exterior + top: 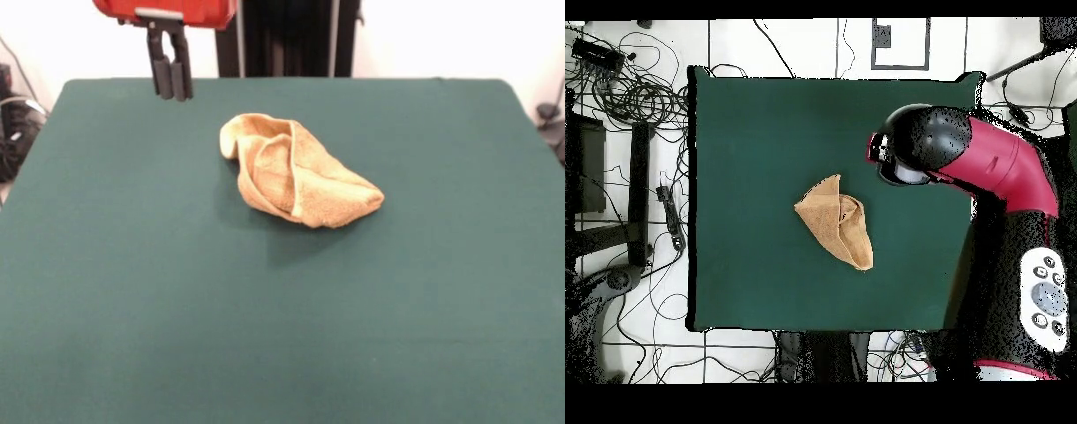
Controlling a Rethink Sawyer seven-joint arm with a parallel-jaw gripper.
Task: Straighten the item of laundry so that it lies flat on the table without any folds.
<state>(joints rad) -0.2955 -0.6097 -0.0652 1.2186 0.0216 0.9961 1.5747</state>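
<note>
**Towel lying crumpled, gripper hanging clear**

You are looking at the small golden yellow-orange terry-cloth towel [296,172] [836,221] sitting bunched and folded over itself near the middle of the large dark green felt-topped table [132,291] [745,140]. Your black two-fingered gripper [172,79] is hovering above the table, well apart from the towel, its fingers standing close together and holding nothing.

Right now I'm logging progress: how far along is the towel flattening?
Nothing looks done: the towel lies bunched and folded over itself mid-table. Nothing is in hand; the gripper hangs above the table, off to the towel's side, fingers together, holding nothing. Left: grasp an edge and spread the towel flat.
</note>
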